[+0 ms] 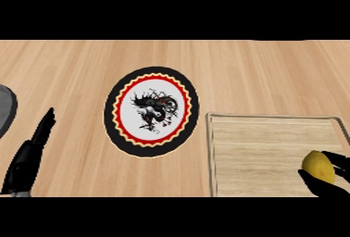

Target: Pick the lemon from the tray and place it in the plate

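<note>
No text, label, brand, number or sign can be read anywhere; the plate (152,111) is decorated only with a black figure on white, ringed in red and yellow, and no lettering is seen on it

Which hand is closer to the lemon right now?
Right. The right hand is curled round the lemon over the tray; the left hand is far off, beyond the plate.

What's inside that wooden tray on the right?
The tray holds a yellow lemon near its right end, with the robot's right hand curled around it. The hand covers the lemon's lower right side and the tray beneath. The rest shows only bare wood.
</note>
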{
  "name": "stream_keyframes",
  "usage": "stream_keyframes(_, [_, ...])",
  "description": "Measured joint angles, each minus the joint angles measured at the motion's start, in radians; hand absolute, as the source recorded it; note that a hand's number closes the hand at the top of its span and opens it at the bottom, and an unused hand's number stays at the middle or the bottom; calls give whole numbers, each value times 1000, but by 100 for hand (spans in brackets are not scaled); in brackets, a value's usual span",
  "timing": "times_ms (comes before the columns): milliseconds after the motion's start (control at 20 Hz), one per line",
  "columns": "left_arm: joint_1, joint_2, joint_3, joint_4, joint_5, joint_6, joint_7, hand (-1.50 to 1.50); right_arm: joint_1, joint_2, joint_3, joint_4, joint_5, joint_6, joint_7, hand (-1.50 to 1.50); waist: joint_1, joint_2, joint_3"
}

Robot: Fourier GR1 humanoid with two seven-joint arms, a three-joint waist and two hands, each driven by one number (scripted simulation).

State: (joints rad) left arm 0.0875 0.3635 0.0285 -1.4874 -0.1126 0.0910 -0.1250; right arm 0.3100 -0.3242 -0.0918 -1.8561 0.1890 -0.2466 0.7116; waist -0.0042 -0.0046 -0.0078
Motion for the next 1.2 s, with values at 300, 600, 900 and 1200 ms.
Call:
stream_keyframes(300, [9, -10, 35, 1, -10, -35, -15, 0, -12, 31, -5, 16, 79, 7, -35, 150, 2, 0, 0])
stream_keyframes(600, [-4, -12, 31, 3, -20, -37, -17, 0, -5, -57, 175, -22, 373, 59, 44, 150, 21, 1, -10])
stream_keyframes(900, [-3, -5, 43, -8, -19, -45, -4, 0, -5, -58, 345, -109, 720, 87, 223, 150, 13, 1, -2])
stream_keyframes(1200, [-11, -12, 53, 6, -20, -48, -3, 0, -13, -30, 454, -293, 1014, 133, 319, 150, 2, 1, 4])
